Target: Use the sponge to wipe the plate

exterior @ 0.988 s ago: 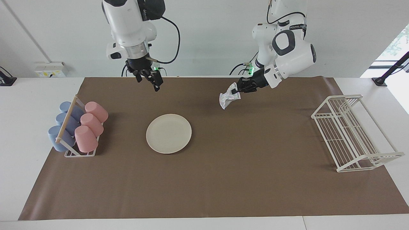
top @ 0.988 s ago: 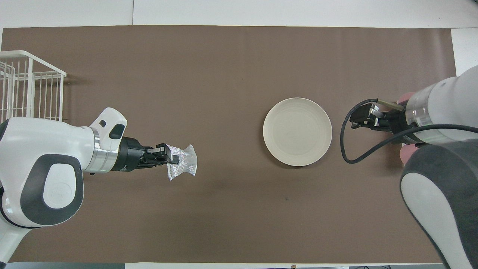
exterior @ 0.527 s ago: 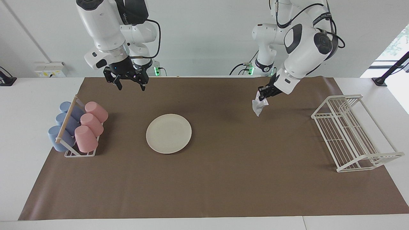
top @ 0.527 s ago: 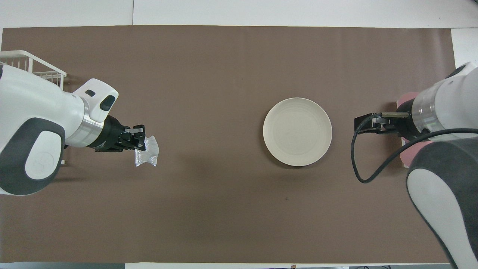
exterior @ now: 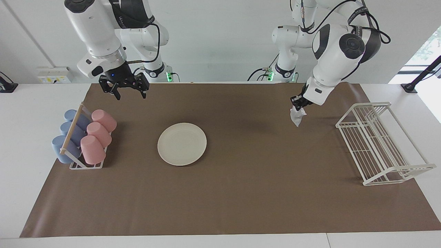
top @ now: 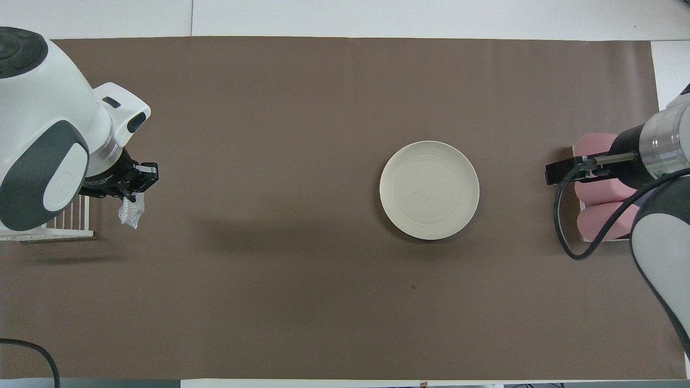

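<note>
The cream-white plate [exterior: 182, 143] [top: 429, 189] lies flat on the brown mat, nothing on it. My left gripper [exterior: 298, 104] [top: 135, 189] is shut on the silvery sponge [exterior: 296, 117] [top: 131, 212], which dangles from it in the air over the mat, between the plate and the white wire rack [exterior: 378, 143], close to the rack. My right gripper [exterior: 128, 93] [top: 555, 173] hangs open and empty over the mat, beside the cup holder, on the plate's side, its jaws spread wide and pointing down.
A wooden-barred holder with pink cups [exterior: 97, 135] [top: 598, 188] and blue cups [exterior: 69, 136] stands at the right arm's end of the mat. The white wire rack [top: 48, 233] stands at the left arm's end. The brown mat [exterior: 241, 193] covers most of the table.
The left gripper has carried the sponge away from the plate toward the wire rack. The right gripper has swung away from the plate toward the cup holder, staying open.
</note>
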